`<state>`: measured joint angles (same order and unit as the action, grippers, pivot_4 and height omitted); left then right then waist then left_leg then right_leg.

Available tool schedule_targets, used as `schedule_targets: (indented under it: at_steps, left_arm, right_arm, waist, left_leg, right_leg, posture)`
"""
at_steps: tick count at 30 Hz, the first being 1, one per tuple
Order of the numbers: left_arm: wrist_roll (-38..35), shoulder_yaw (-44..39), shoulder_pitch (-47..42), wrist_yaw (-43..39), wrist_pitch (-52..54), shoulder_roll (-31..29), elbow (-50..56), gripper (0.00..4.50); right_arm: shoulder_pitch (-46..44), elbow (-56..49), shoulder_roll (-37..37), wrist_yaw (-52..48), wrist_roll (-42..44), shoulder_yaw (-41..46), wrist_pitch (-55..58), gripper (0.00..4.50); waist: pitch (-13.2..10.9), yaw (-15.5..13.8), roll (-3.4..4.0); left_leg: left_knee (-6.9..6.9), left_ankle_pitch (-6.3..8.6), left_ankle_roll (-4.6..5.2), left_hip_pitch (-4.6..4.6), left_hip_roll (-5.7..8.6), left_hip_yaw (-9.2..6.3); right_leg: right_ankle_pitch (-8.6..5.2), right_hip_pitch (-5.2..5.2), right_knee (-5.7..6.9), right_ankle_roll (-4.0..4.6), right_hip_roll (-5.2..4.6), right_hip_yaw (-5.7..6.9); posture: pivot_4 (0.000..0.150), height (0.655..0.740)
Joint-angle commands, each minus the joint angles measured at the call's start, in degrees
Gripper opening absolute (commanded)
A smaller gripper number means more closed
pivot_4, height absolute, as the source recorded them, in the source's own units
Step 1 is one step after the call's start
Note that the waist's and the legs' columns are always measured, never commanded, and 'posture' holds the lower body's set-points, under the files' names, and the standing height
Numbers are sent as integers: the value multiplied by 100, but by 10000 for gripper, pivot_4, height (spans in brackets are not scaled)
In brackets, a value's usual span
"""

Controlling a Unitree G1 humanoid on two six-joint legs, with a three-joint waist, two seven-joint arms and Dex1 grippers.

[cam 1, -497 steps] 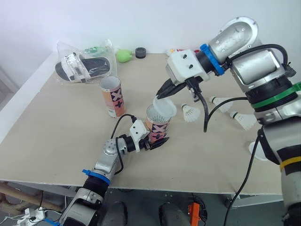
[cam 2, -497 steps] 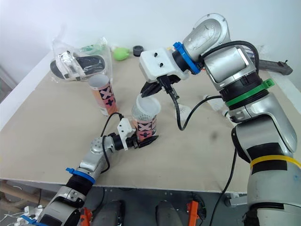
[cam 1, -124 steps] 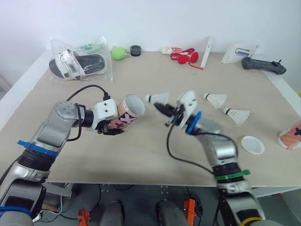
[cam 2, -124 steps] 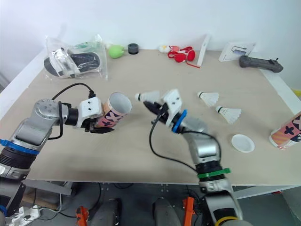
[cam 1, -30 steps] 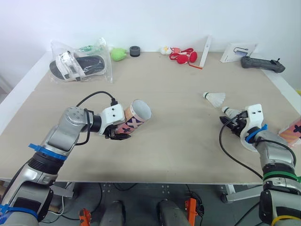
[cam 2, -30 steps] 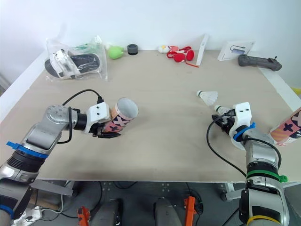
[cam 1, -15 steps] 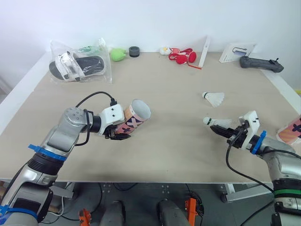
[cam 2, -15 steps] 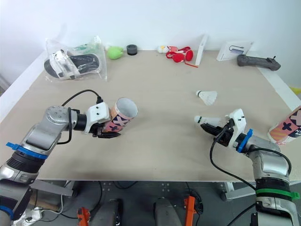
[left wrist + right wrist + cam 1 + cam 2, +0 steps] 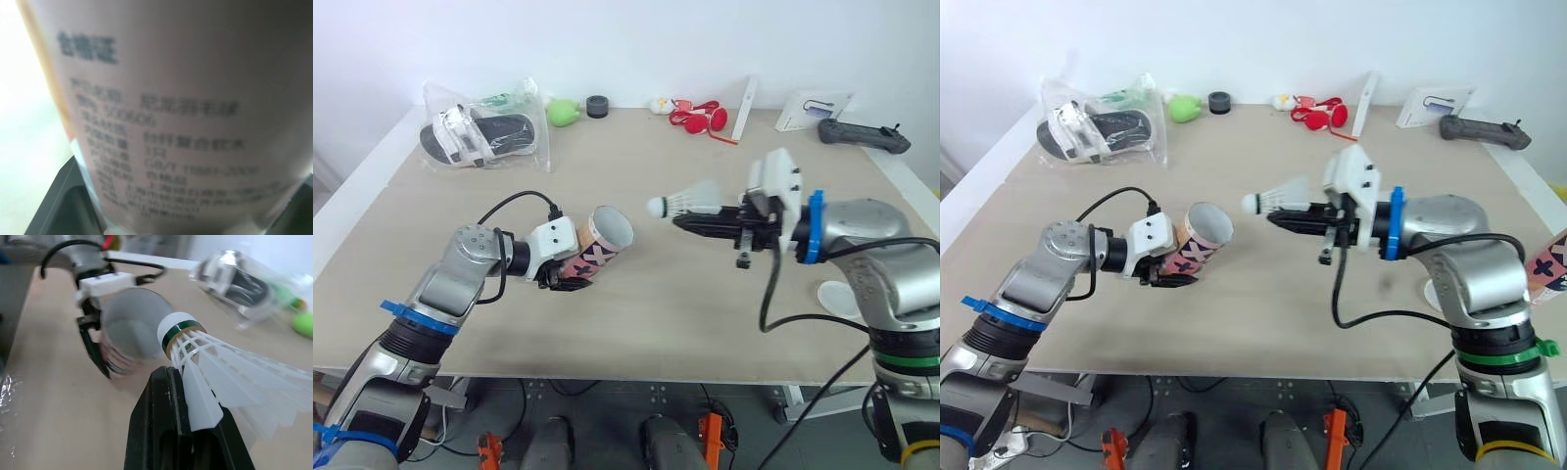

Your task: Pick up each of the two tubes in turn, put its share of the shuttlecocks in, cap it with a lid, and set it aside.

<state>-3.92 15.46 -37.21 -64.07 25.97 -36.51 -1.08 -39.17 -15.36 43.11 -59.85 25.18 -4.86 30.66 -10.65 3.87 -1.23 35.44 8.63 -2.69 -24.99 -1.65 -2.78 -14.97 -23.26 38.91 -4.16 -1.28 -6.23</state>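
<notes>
**benchrat:** So, looks like the loading step for the tube in hand. Low over the table (image 9: 656, 323), got the tube (image 9: 595, 253) clamped on a slant in the left gripper (image 9: 573, 279), with the black fingers pressed against its lower wall and the open mouth tipped up toward the right arm. Then got the right gripper (image 9: 690, 220) pinching a shuttlecock (image 9: 683, 202) by the feathers close to the cork. Cork end leading, hanging in the air near that mouth and a touch above it.

**gluefingers:** Yep, mid-approach by the look of it. Next probably means lining the cork up with the mouth, dropping a little, then pushing straight in before letting go. Could clip the rim with the feathers if coming in crooked. Anything murky?

**benchrat:** Plenty. Can't say whether the tube's base rests on the table or floats just above. Cut off at the far right edge of the right eye view: a second tube (image 9: 1552, 262), showing only a slice, so no telling capped or not. Half tucked behind the right forearm: a white lid (image 9: 830, 294) lying flat. Hard to judge the contents of the held tube as well, just a grey hollow from the right wrist view, no count possible. Nothing but blurry label print from the left wrist view.
</notes>
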Motion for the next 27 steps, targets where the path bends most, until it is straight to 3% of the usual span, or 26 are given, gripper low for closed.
schedule_targets:
  at_steps: [1, 8, 9, 10, 13, 14, 15, 18, 22, 27]
  left_arm:
    - [-3, 58, 11, 25, 8, 37, 138, 29345]
    - [-42, 12, 158, 114, 121, 11, 352, 29345]
    - [-44, 12, 170, 127, 133, 11, 368, 29345]
    - [-48, 11, 180, 141, 146, 13, 387, 29345]
    - [-56, 10, 202, 169, 165, 19, 429, 29345]
    - [-56, 13, 201, 175, 159, 24, 424, 29345]
    - [-60, 19, 196, 183, 155, 31, 415, 29345]
    - [-77, 36, 193, 207, 168, 46, 432, 29345]
    - [-95, 23, 214, 231, 170, 29, 436, 29345]
    - [-106, 31, 242, 252, 165, 29, 437, 29345]
  right_arm:
    - [-426, 13, -195, 25, -634, -613, -403, 291]
    - [-565, 51, -446, -140, -704, -794, -534, 291]
    - [-578, 16, -488, -152, -628, -753, -474, 6810]
    - [-590, -18, -516, -164, -572, -713, -413, 8797]
    - [-617, -150, -598, -112, -285, -501, -111, 22757]
    - [-613, -191, -617, -79, -192, -429, -11, 29905]
    - [-599, -236, -628, -33, -93, -344, 109, 31486]
    - [-426, -390, -538, 207, 285, 144, 550, 44665]
    - [146, -145, -429, 927, 531, 1253, 945, 44665]
    - [789, 1104, -551, 2435, -327, 1960, 631, 44665]
  waist:
    - [0, -10, 0]
    - [-1, -67, -3]
    - [-1, -67, -3]
    - [-2, -67, -3]
    - [-1, -69, -3]
    - [-1, -74, -3]
    - [-2, -82, -3]
    - [-2, -91, -3]
    - [1, -135, -11]
    - [3, -126, -13]
  left_leg:
    - [0, 0, 0, -1, 0, 1]
    - [-2, 0, 0, -9, -1, -9]
    - [-3, 0, 0, -8, -2, -11]
    - [-3, 0, 0, -7, -3, -12]
    - [-2, 0, 0, -8, -3, -20]
    - [-2, 0, 0, -8, -2, -21]
    - [-2, 0, 0, -8, -2, -22]
    - [-2, 0, 0, -9, -2, -27]
    - [0, 0, 0, -13, 0, -35]
    - [-1, 0, 0, -9, 1, -34]
  right_leg:
    - [0, -2, 0, 0, 0, -1]
    - [-3, -6, 0, 5, 1, 9]
    - [-4, -6, 0, 7, 2, 11]
    - [-5, -5, 1, 9, 4, 12]
    - [-5, -3, 3, 11, 4, 19]
    - [-4, -2, 3, 11, 3, 19]
    - [-4, -2, 3, 11, 3, 20]
    - [-5, -2, 3, 14, 4, 25]
    - [-7, 2, 2, 15, 1, 35]
    - [-5, 2, 2, 19, 0, 34]
  posture:
    - [1500, 7400]
    - [1500, 7400]
    - [1500, 7400]
    - [1500, 7400]
    - [1500, 7400]
    - [1500, 7400]
    - [1500, 7400]
    - [1500, 7400]
    - [1500, 7400]
    - [1500, 7400]
